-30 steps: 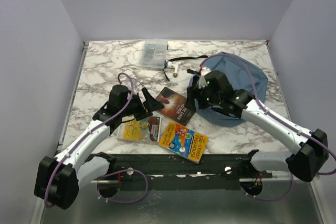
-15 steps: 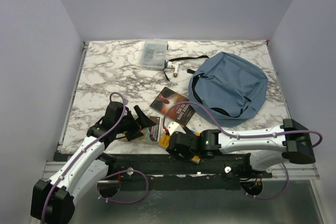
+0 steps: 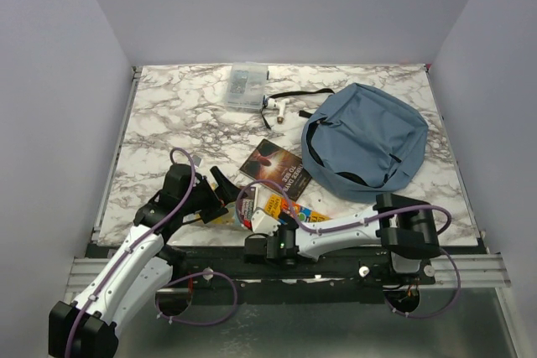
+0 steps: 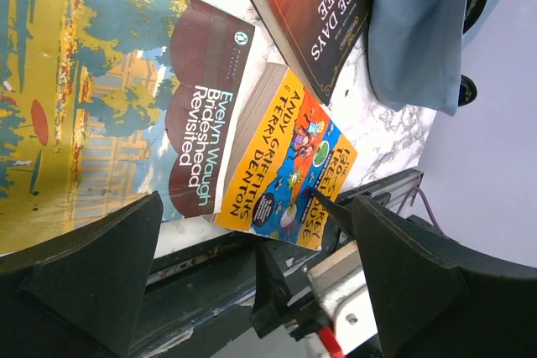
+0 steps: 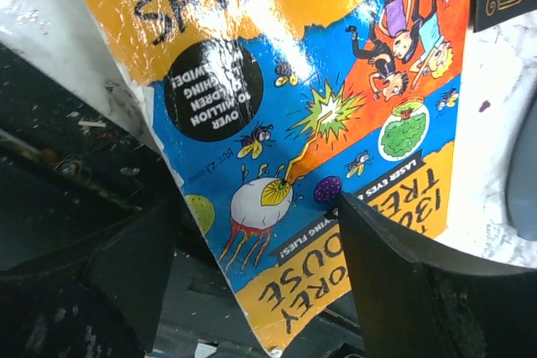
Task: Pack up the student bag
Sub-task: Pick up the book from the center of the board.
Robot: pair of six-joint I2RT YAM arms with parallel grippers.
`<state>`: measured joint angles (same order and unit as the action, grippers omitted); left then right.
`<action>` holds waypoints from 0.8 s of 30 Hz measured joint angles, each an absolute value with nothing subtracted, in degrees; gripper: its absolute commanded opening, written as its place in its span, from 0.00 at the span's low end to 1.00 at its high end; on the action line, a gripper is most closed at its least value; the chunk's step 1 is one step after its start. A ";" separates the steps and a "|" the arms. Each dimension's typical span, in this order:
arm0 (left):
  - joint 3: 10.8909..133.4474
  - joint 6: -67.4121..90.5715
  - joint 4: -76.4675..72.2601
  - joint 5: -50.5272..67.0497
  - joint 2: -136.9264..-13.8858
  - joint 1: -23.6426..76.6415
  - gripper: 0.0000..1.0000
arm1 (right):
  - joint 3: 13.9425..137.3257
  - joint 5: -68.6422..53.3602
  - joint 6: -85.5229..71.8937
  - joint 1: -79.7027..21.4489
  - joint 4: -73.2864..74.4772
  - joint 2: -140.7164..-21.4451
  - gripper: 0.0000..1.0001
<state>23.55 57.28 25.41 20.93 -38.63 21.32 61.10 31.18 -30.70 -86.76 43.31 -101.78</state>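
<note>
The student bag [image 3: 369, 136] lies at the right back of the table, dusty blue, with its zip mouth facing left; its fabric also shows in the left wrist view [image 4: 424, 27]. My right gripper [image 3: 267, 225] is at the table's near edge, open, its fingers either side of a corner of the yellow and blue book [image 5: 302, 106] that hangs over that edge. The left gripper [image 3: 220, 193] hovers open over the Brideshead Revisited book [image 4: 189, 119], touching nothing. Between that book and the bag lies a dark book [image 3: 275, 167].
A clear plastic box [image 3: 246, 87] stands at the back, with a small white item [image 3: 277, 108] and a black strap [image 3: 298, 94] beside it. The black rail [image 4: 201, 266] runs just below the table's near edge. My right arm [image 3: 344, 228] lies along that edge.
My right arm has swung from the bag down to the near edge, and its gripper now straddles the yellow book's corner. The left gripper has drawn back slightly toward the near edge.
</note>
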 measured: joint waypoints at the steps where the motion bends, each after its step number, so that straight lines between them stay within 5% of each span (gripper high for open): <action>1: 23.55 57.36 25.43 20.93 -38.65 21.32 0.96 | 61.87 32.23 -30.81 -86.96 44.10 -102.85 0.71; 11: 23.90 57.30 25.43 20.93 -38.94 21.26 0.96 | 63.90 38.57 -29.63 -88.36 47.86 -103.09 0.01; 24: 28.10 56.58 21.71 23.57 -40.34 21.10 0.98 | 62.13 30.17 -27.40 -79.57 42.76 -81.34 0.00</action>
<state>28.10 56.58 21.71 23.57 -40.34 21.10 62.13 30.17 -27.40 -79.57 42.76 -81.34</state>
